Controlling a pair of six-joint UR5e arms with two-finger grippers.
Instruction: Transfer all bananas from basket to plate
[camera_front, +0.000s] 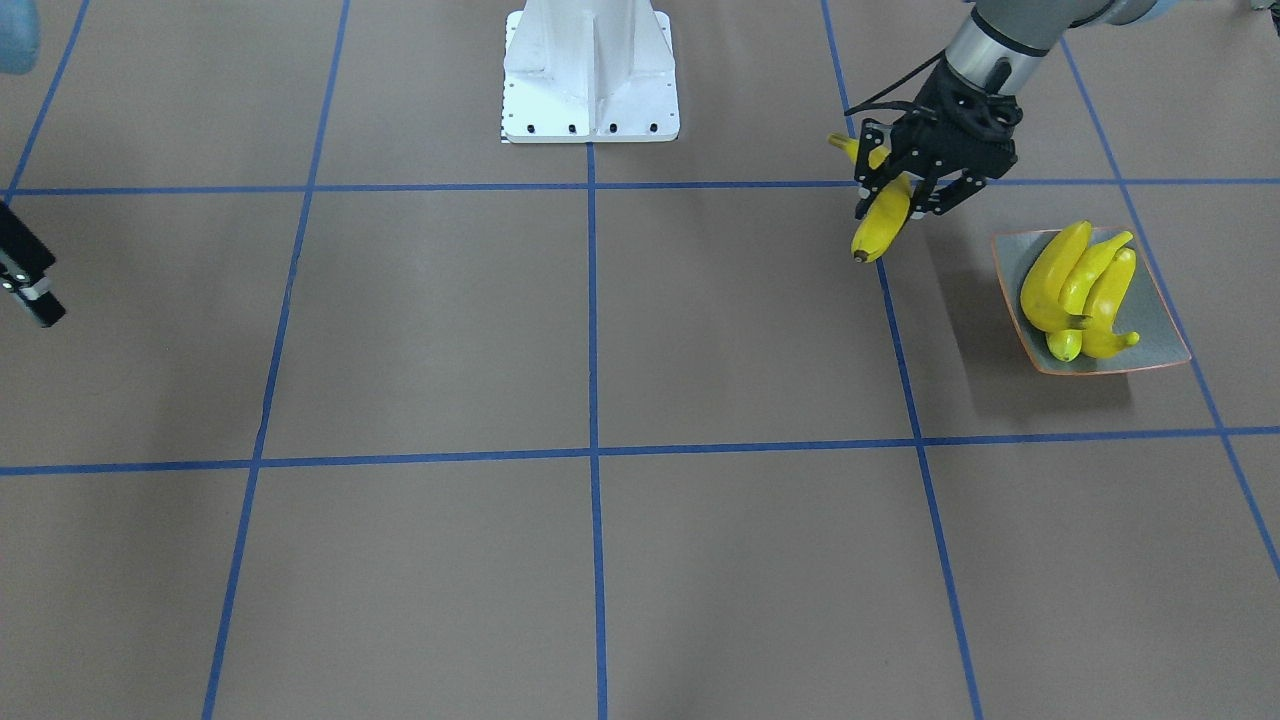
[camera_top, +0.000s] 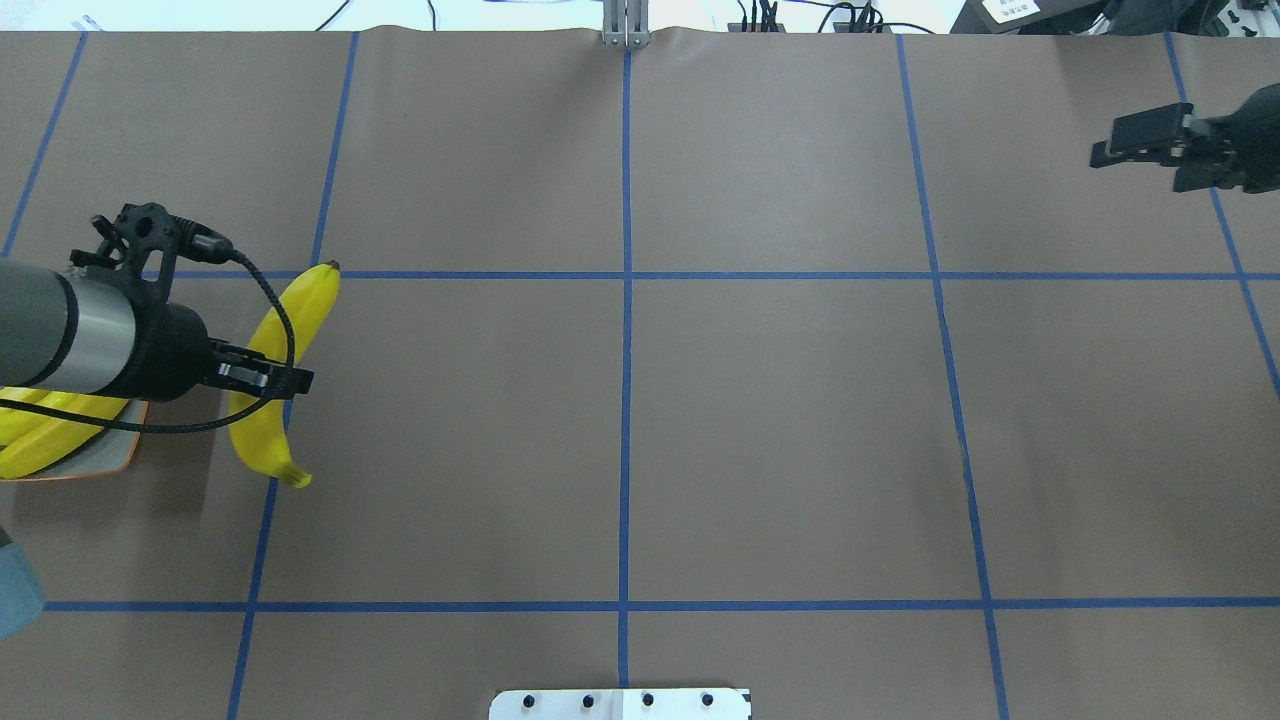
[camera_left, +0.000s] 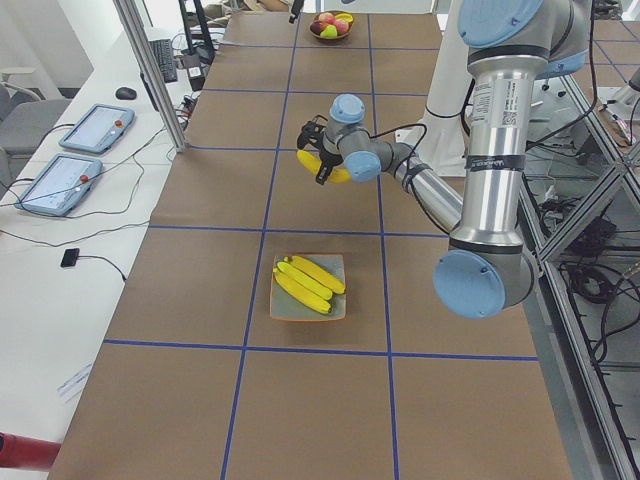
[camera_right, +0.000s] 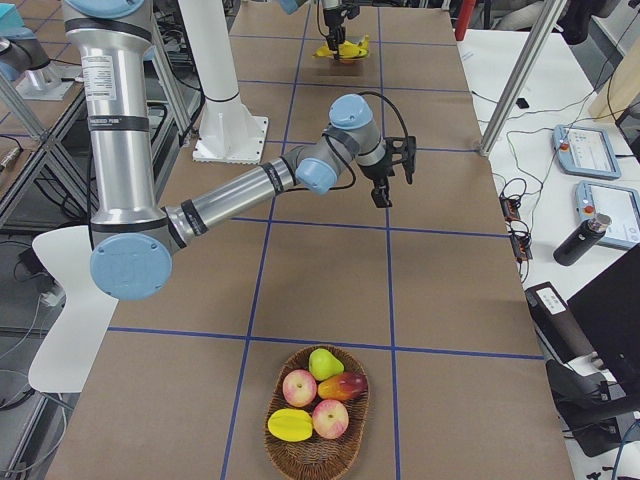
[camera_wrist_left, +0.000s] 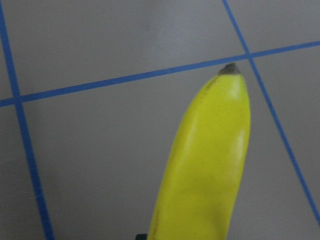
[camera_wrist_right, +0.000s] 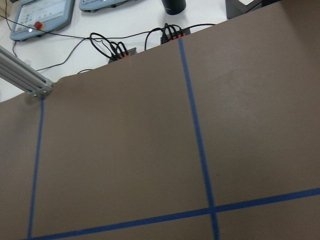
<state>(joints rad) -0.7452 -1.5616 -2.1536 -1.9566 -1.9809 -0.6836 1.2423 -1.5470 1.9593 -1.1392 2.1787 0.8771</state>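
Banana (camera_front: 878, 232), glossy, curved and bright yellow with a dark tip, clenched at mid-length by the black left tool (camera_front: 898, 200) above the matte brown table (camera_front: 420, 330), near the plate (camera_front: 1160, 338). The square, grey-green, orange-rimmed plate at the table's left carries three more bananas (camera_front: 1060, 285) lying side by side. Right tool (camera_top: 1105, 152), far right: open and empty.

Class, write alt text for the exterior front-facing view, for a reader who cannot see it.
The left end effector, at upper right, grips a yellow banana over the brown, blue-gridded table, beside a square grey-green plate already holding three bananas. The white robot base stands at top centre.
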